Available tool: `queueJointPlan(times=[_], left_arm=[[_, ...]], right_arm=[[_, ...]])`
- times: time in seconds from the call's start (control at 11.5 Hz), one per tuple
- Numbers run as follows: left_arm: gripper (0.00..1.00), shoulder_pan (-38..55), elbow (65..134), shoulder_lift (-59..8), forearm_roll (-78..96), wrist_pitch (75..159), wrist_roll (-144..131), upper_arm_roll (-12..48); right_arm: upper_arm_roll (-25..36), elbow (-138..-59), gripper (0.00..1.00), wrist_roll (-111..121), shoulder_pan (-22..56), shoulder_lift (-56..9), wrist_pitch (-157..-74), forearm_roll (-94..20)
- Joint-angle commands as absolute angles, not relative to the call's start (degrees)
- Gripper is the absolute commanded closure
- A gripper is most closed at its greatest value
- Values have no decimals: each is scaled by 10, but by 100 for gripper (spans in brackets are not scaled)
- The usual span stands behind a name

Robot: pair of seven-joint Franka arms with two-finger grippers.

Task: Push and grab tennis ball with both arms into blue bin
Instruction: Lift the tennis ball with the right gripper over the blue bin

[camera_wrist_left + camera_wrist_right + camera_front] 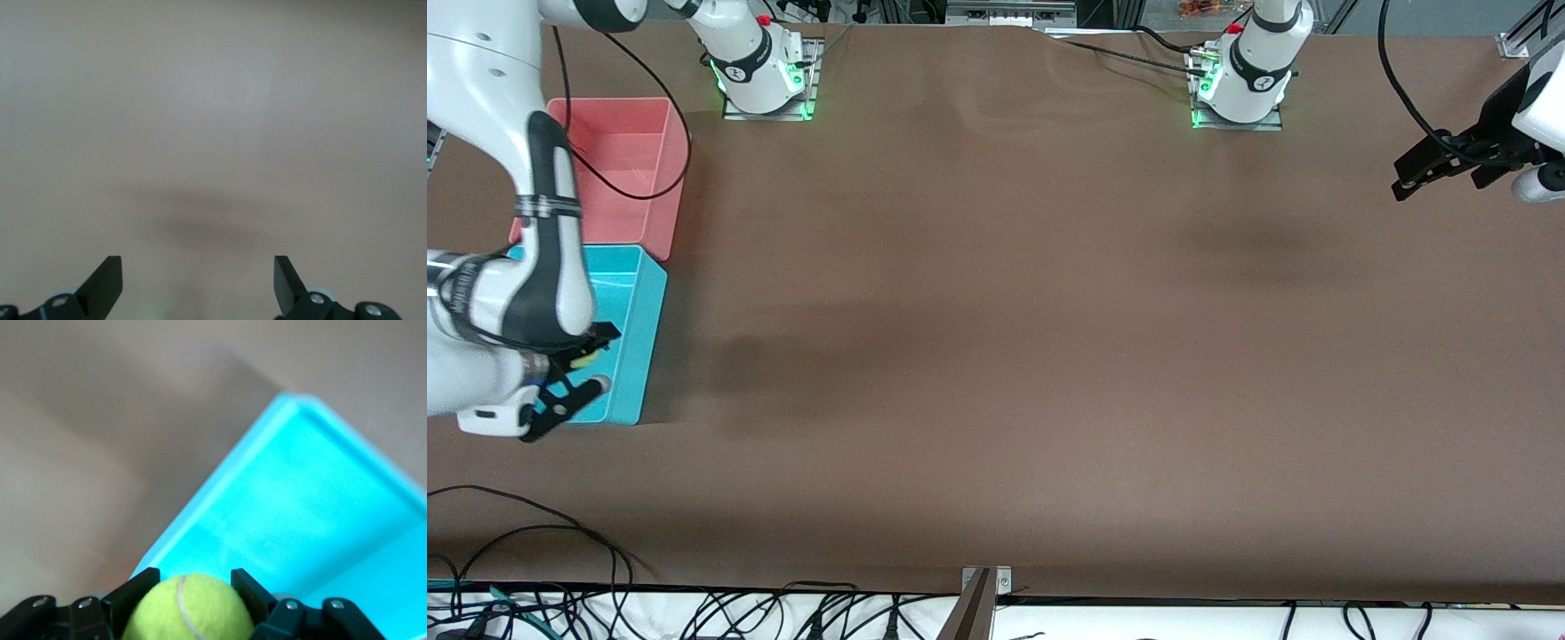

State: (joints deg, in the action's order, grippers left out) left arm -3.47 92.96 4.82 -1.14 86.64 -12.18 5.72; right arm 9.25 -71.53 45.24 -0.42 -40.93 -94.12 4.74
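Note:
My right gripper (pixel 592 361) hangs over the blue bin (pixel 637 311), above the part of it nearest the front camera. It is shut on the tennis ball (pixel 583 360), which shows only as a sliver of yellow between the fingers. In the right wrist view the yellow-green ball (pixel 190 608) sits between the two black pads of the gripper (pixel 193 581), with the bin's cyan floor and walls (pixel 300 507) beneath it. My left gripper (pixel 1405 178) is open and empty, up over bare table at the left arm's end. In the left wrist view (pixel 198 270) only brown tabletop lies under it.
A pink bin (pixel 618 160) stands against the blue bin, farther from the front camera. Loose cables (pixel 534 524) lie by the table edge nearest the camera. The two arm bases (pixel 760 76) (pixel 1240 84) stand along the edge farthest from the camera.

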Motion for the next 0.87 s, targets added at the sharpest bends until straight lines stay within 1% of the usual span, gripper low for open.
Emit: queueJointPlan(times=[0.0,0.17,0.35,0.61,0.78], left_arm=[[0,-38,911,40,-11,853,-125,60],[0,-38,911,40,-11,853,-125,60],[0,-37,910,40,-10,853,-125,60],[0,-37,911,40,-10,853,-124,60],[0,-37,911,40,-10,853,-124,60]], right_arm=[[89,-849,76,447,-49,-327,-946,26],[104,-930,76,441,-65,-288,-1009,4],[143,-1036,76,441,-68,-242,-1075,-32],[151,-1135,76,442,-84,-236,-1169,-59],[151,-1156,76,441,-85,-238,-1222,-65]])
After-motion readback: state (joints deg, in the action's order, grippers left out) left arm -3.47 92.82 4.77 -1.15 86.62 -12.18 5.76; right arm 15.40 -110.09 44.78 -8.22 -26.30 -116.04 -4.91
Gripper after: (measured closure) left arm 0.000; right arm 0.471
